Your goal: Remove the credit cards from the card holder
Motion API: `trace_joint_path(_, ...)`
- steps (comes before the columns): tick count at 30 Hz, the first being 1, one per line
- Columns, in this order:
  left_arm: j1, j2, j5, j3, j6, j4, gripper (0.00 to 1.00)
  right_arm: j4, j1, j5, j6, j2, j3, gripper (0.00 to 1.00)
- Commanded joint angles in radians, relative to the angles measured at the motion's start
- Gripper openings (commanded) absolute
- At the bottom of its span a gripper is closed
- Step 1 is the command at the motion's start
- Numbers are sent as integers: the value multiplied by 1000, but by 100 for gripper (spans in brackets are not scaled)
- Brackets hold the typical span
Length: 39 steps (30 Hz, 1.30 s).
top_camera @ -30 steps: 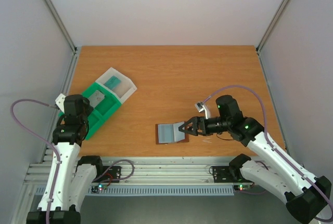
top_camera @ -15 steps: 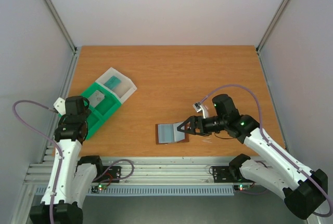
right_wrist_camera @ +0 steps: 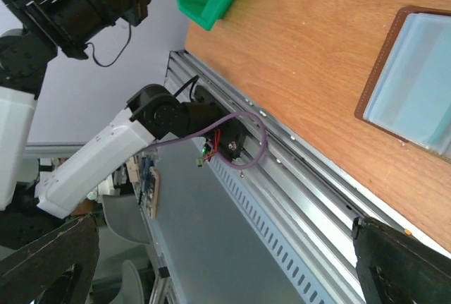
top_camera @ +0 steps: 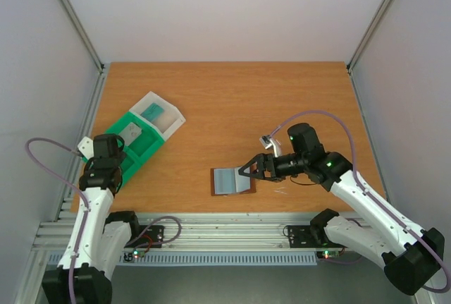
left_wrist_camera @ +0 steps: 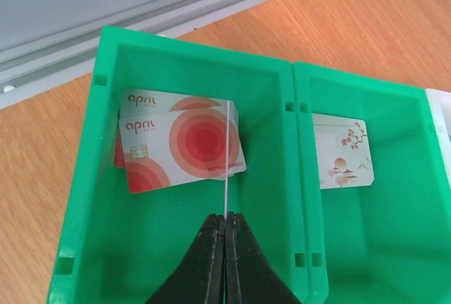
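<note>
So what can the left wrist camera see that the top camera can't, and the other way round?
Only the left wrist view shows the red credit cards and the blossoms on the pale card next door, past the shut left fingers. Only the top view shows the open card holder and the open right fingers at its edge. Both show the green tray.

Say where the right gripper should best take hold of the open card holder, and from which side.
Take the card holder by its right-hand edge, coming in low from the right, where the open right gripper hangs. It lies opened out on the table, grey-blue faces up, too flat to pinch from above. Its right half looks slightly raised, which may let a finger slip under.
</note>
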Motion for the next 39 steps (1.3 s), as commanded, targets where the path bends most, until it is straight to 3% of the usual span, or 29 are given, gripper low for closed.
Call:
trace_joint_path(1, 7, 22, 2, -20, -20, 103, 0, 0, -3, -33, 9, -12, 34, 98)
trace_joint_path(8, 6, 32, -20, -73, -28, 164, 0, 10, -3, -48, 13, 38, 58, 98)
trace_joint_path(39, 25, 134, -44, -14, 24, 233, 0, 24, -3, -46, 18, 67, 61, 99)
